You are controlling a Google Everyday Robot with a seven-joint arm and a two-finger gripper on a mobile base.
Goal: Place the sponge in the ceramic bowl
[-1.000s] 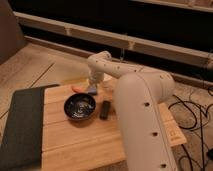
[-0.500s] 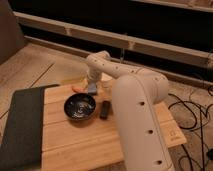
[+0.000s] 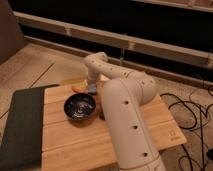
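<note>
At the wooden desk's far edge the gripper meets the small light-blue sponge, grip I cannot tell, so it might drop beside the round dark bowl.

Desk: the ceramic bowl stands left of centre, nearer the back edge than the front. A mat lies along the left edge, well left of the bowl. The gripper hangs by the back edge, just behind the bowl's far rim. The sponge is right at the gripper. A small item lies just left of the sponge. The arm crosses the desk right of the bowl.
</note>
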